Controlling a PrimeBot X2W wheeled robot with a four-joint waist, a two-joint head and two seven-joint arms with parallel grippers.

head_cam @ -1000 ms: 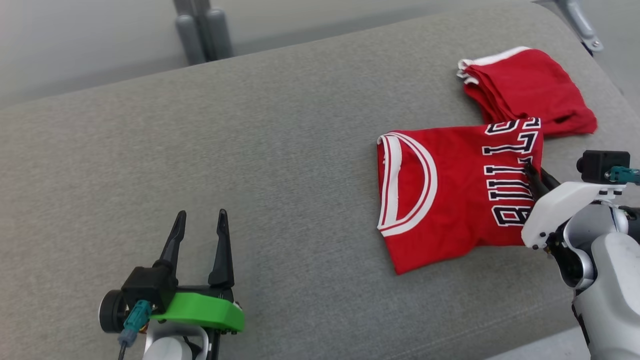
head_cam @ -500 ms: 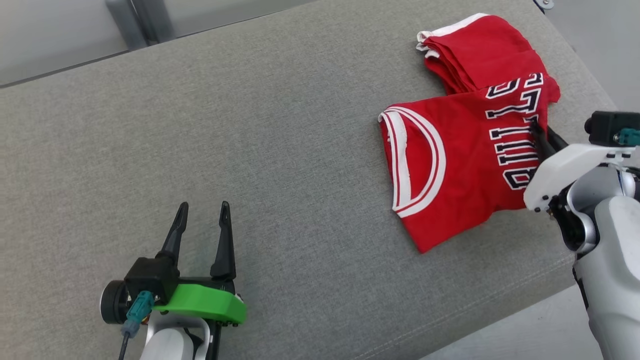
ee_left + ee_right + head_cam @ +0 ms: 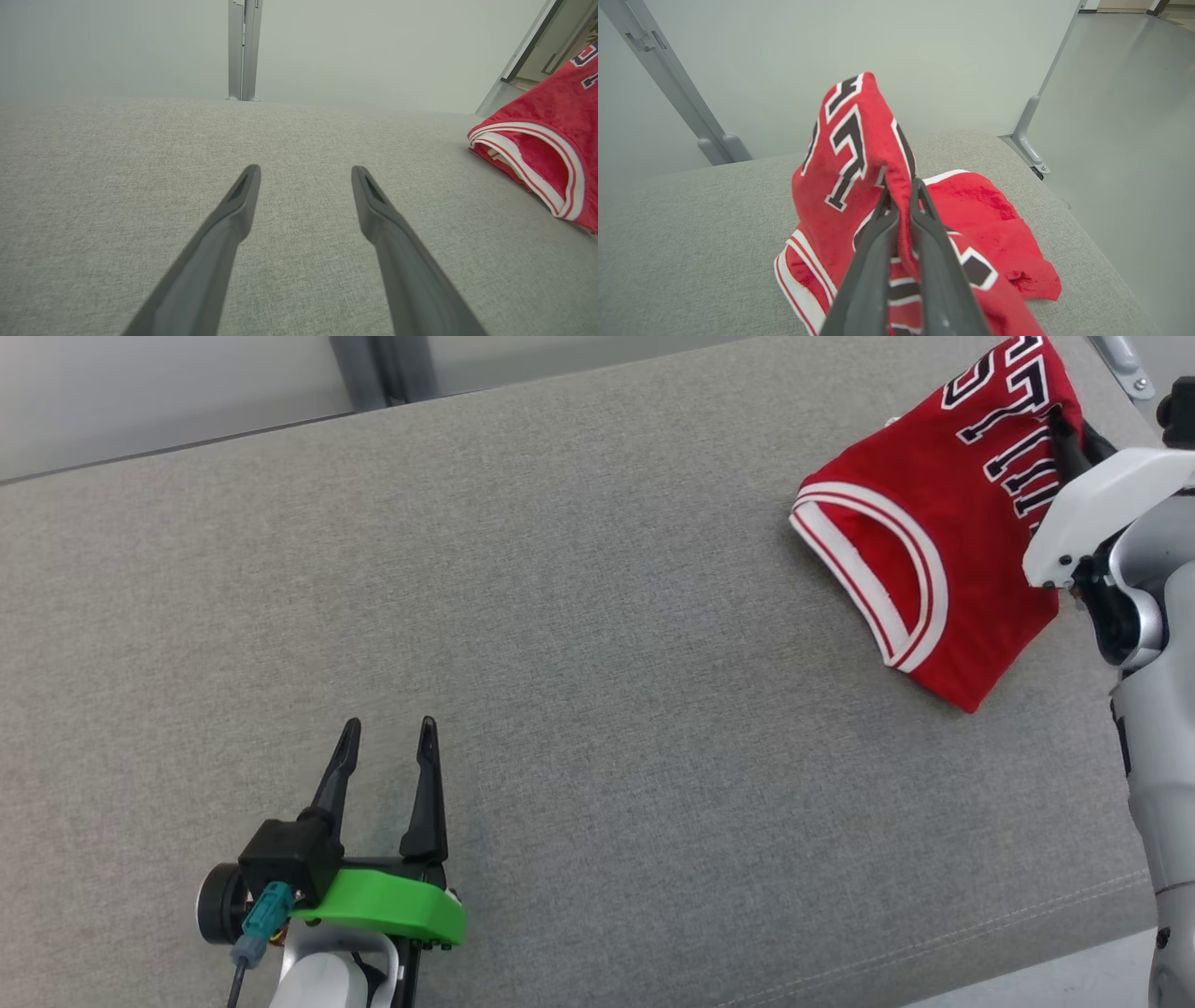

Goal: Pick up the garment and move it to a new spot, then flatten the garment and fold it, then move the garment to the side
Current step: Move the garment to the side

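Note:
The garment (image 3: pixel 920 537) is a red jersey with white-trimmed openings and black-and-white lettering, at the far right of the grey padded surface (image 3: pixel 560 616). My right gripper (image 3: pixel 1061 422) is shut on its lettered end and holds that end raised, while the trimmed end still rests on the surface. In the right wrist view the cloth (image 3: pixel 850 154) is pinched between the fingers (image 3: pixel 901 186) and drapes over them. My left gripper (image 3: pixel 389 728) stands open and holds nothing near the front left, well apart from the jersey (image 3: pixel 551 140); its fingers (image 3: pixel 306 170) hover just above the fabric surface.
A second red cloth with a white edge (image 3: pixel 985 210) lies under the raised jersey near the surface's right end. The rounded right edge (image 3: pixel 1069 219) drops to the floor. Grey metal posts (image 3: pixel 373 369) stand behind the surface. Bare surface stretches between the two grippers.
My right gripper has lifted the jersey's lettered end off the surface and carried it toward the far right, over the other red cloth. The head view has shifted. My left gripper has stayed open.

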